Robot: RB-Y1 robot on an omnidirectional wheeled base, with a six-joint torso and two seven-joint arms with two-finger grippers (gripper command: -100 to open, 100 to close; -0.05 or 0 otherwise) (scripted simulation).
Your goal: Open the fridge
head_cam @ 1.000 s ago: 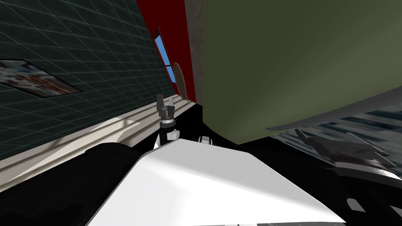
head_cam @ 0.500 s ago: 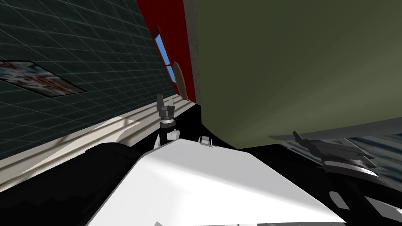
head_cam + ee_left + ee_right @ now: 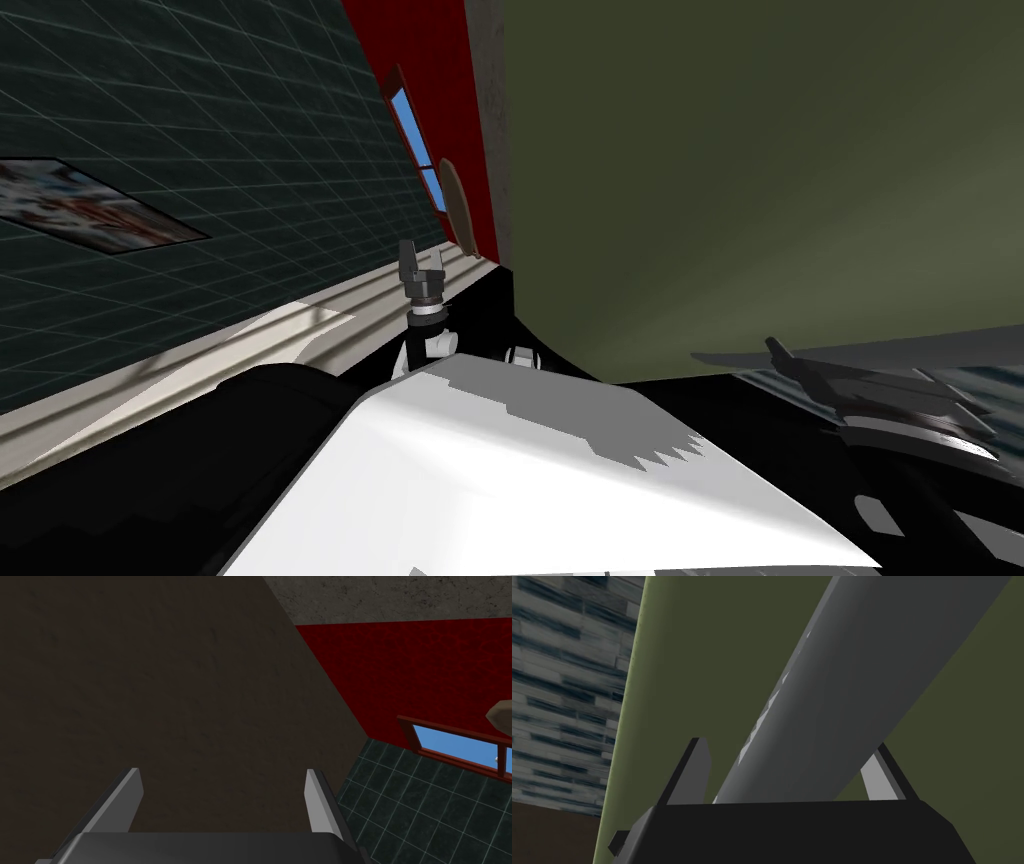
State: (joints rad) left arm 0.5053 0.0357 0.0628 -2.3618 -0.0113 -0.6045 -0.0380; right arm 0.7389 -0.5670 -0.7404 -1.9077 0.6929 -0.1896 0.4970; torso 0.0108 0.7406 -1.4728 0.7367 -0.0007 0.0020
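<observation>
Lower centre of the right wrist view: right gripper (image 3: 789,746), fingers spread, straddling the grey handle (image 3: 862,676). Behind it is the olive fridge door (image 3: 750,150), filling the head view's upper right. Advised: close squarely on the bar, then pull along the door's arc. Left gripper (image 3: 420,258), mid-frame, is empty with fingers apart.

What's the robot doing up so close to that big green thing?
It's trying to open a fridge. The robot stands right up against the olive green fridge door. Its right gripper has the door's long grey handle between its open fingers, one on each side, not squeezing yet. The left gripper is raised off to the side, open and holding nothing.
</observation>
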